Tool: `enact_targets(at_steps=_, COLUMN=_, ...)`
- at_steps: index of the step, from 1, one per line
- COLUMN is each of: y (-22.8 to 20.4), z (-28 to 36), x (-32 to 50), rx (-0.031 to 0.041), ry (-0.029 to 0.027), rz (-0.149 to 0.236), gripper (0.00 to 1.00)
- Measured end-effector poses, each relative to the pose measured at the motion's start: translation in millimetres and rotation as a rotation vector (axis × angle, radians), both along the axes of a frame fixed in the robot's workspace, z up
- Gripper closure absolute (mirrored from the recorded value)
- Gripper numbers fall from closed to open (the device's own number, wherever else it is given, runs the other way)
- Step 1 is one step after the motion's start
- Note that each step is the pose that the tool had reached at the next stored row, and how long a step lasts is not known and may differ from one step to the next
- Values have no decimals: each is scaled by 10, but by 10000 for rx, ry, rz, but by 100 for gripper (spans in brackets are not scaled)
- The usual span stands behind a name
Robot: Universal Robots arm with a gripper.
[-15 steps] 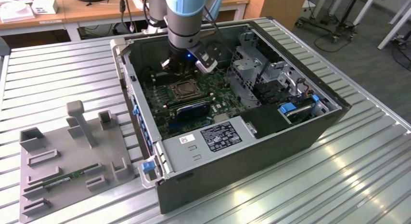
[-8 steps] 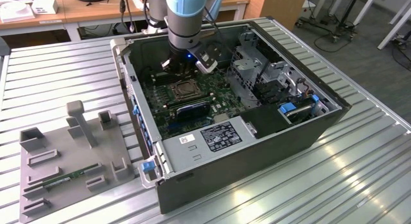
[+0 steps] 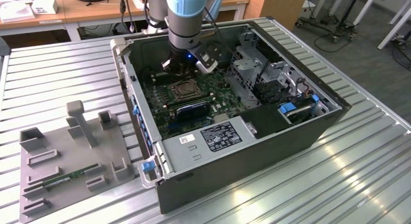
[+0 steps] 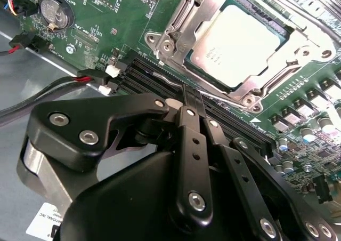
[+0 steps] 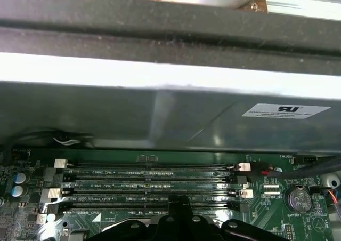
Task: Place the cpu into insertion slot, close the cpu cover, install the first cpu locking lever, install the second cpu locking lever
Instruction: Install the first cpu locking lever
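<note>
Cpu cover, silvery square frame

The cpu has a matt silvery-tan metal top, framed by the cover of bright, glossy metal. The gripper is smooth, softly sheened black with shiny screws. In the exterior view, a matt grey plastic tray lies at eight o'clock from the dark matt case, on a glossy ribbed metal table.
</note>
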State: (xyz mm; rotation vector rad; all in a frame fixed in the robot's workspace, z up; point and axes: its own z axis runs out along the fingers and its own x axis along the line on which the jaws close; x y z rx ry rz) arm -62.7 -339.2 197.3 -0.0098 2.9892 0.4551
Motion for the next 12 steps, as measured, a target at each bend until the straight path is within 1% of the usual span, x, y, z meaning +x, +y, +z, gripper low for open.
enact_targets(at_steps=9, y=10, z=-9, x=50, rx=0, ry=0, rz=-1, gripper=89)
enact_targets(at_steps=12, y=13, z=-11, x=81, rx=-1, ry=1, rz=0, gripper=89)
